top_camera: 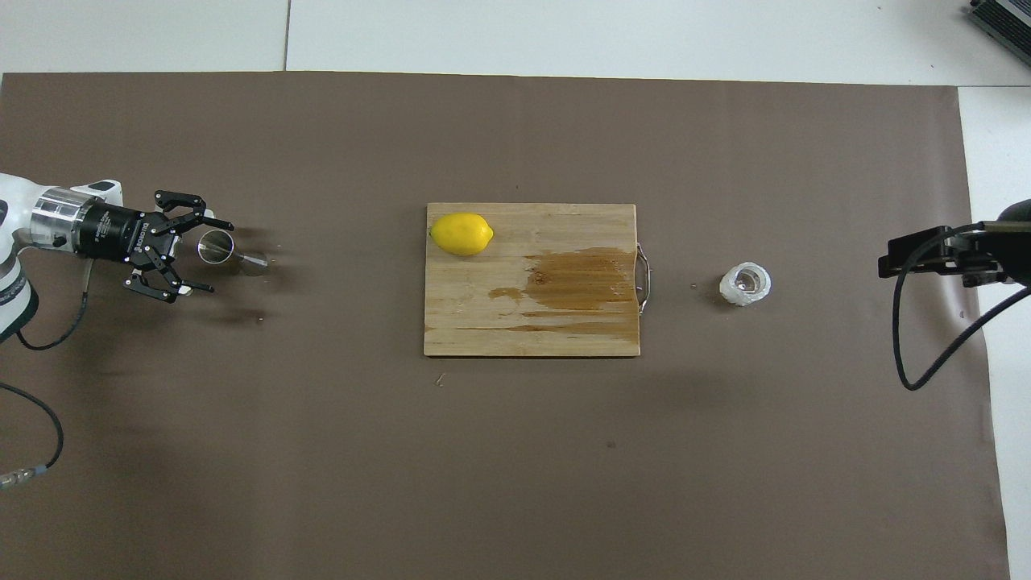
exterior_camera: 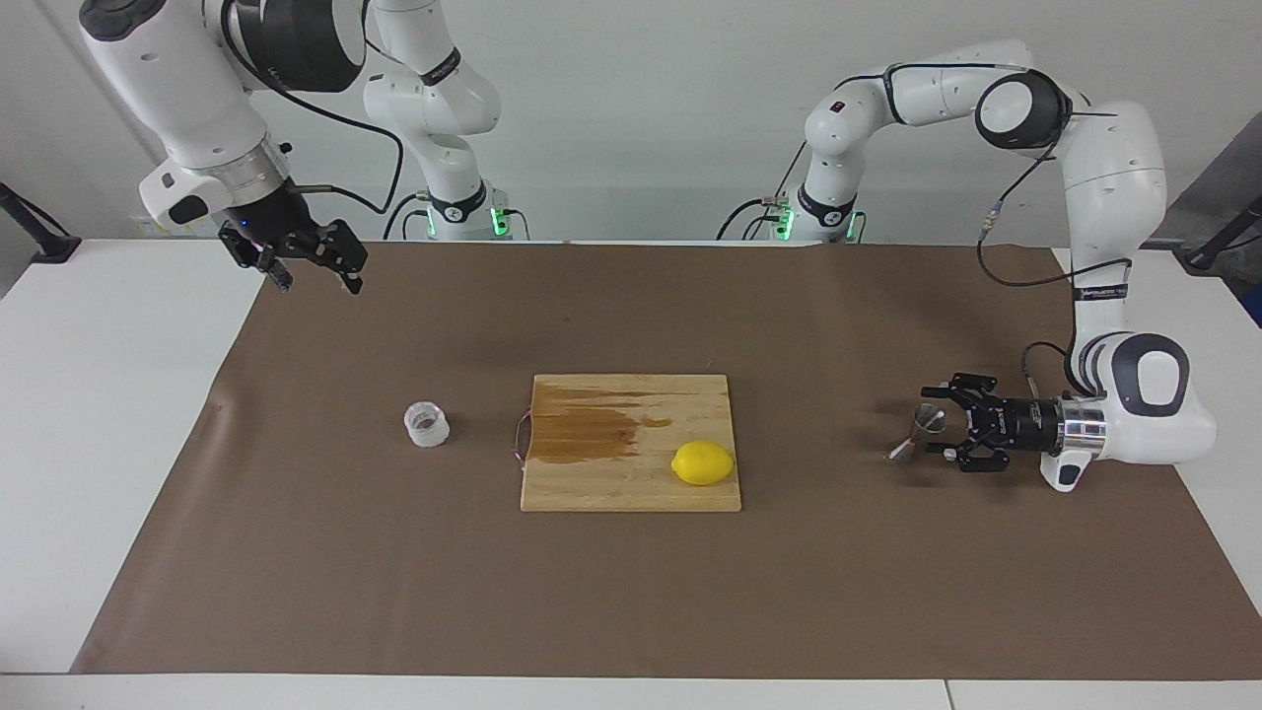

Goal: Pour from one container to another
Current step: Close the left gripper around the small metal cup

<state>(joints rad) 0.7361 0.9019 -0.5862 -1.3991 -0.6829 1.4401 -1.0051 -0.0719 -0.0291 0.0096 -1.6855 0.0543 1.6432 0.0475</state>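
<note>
Brown paper [exterior_camera: 631, 592] covers the table [exterior_camera: 99, 394]. On it, between the two grippers, lies a wooden board [exterior_camera: 631, 483] with a dark stain, and a lemon [exterior_camera: 703, 462] rests on the board's corner toward the left gripper. Left gripper [exterior_camera: 937, 425] lies low and level, its fingers spread wide with nothing held; the jigger [exterior_camera: 919, 431] stands upright just at its fingertips. Right gripper [exterior_camera: 314, 273] waits raised over the paper's edge, fingers apart and holding nothing; the cup [exterior_camera: 426, 424] sits well apart from it, beside the board.
</note>
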